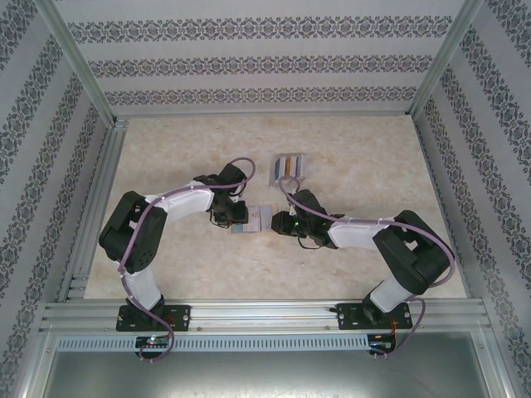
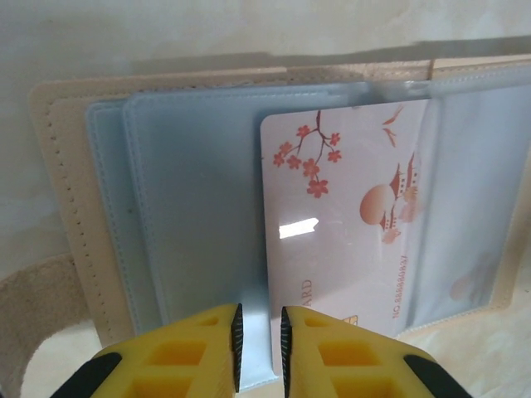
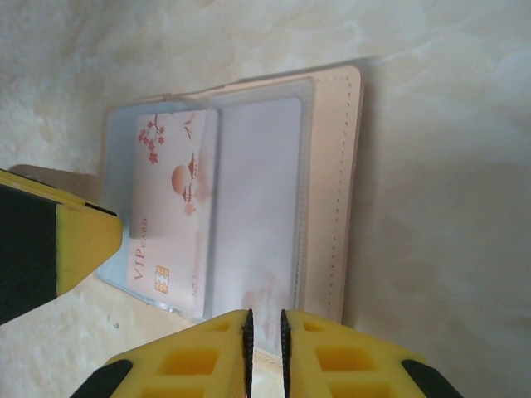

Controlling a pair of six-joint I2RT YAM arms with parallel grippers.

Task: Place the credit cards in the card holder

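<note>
Card holder (image 3: 340, 191) lay open and flat near the middle of the bench (image 1: 373, 166), a little toward the near edge, tan cover down, clear grey-blue sleeves (image 2: 191, 207) facing up. A pale blossom card (image 2: 332, 240), printed with a red flowering branch, a sun and a pagoda, lay lengthwise on the sleeves; could not tell whether it sat inside a pocket or on top of the film. Its lettered end lay inside the holder's edge on the side facing the left gripper (image 2: 260, 348). Left jaws were drawn to a narrow slit, with the sleeve edge and the card's corner showing in the slit; could not tell whether they actually pinched either one. From the right wrist camera, one yellow-and-black finger of the left gripper sat just beside the holder's corner by the lettered end. Right gripper (image 3: 265, 348) met the holder from the opposite side, jaws nearly together but still slightly open at the thin edge of the cover and sleeve. The other credit cards (image 1: 288, 166), grey, orange and blue, stood in a clear tray (image 1: 304, 166) toward the far edge of the bench, apart from the holder and both grippers
</note>
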